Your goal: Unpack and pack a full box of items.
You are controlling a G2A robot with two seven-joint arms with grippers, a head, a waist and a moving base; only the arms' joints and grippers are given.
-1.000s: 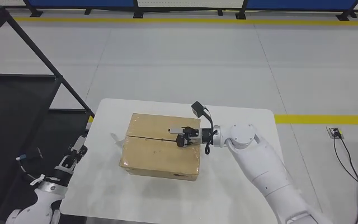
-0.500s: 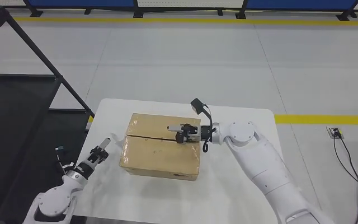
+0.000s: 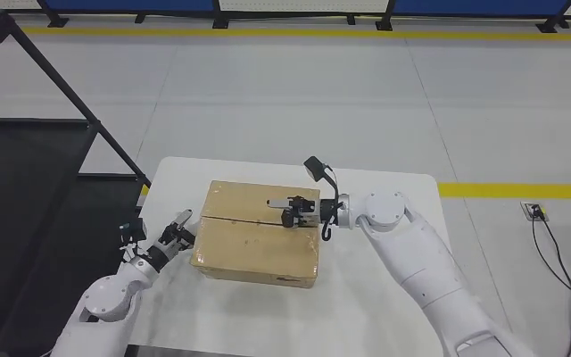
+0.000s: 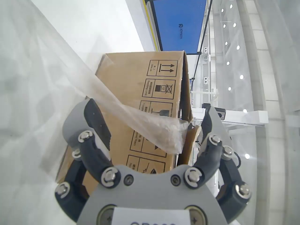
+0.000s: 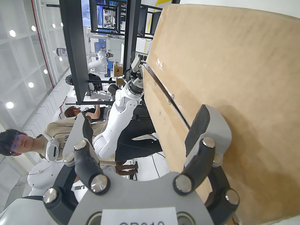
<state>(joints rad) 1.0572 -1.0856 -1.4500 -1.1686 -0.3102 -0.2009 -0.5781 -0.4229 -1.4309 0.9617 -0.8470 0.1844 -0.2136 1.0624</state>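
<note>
A brown cardboard box [image 3: 259, 232] lies in the middle of the white table [image 3: 375, 294], its top flaps down with a seam between them. My right gripper [image 3: 290, 212] is open above the box top [image 5: 222, 59], one finger [image 5: 204, 127] right by the seam. My left gripper [image 3: 183, 228] is open at the box's left end [image 4: 154, 83]. A loose strip of clear tape [image 4: 150, 127] hangs off that end, between the left fingers [image 4: 93, 122].
A black frame post [image 3: 80, 112] slants past the table's left side, with dark netting [image 3: 45, 187] behind it. Bare tabletop lies in front of and to the right of the box. The floor beyond has yellow lines.
My left arm has swung in from the table's left front edge up to the box's left end. The right gripper has barely shifted on the box top.
</note>
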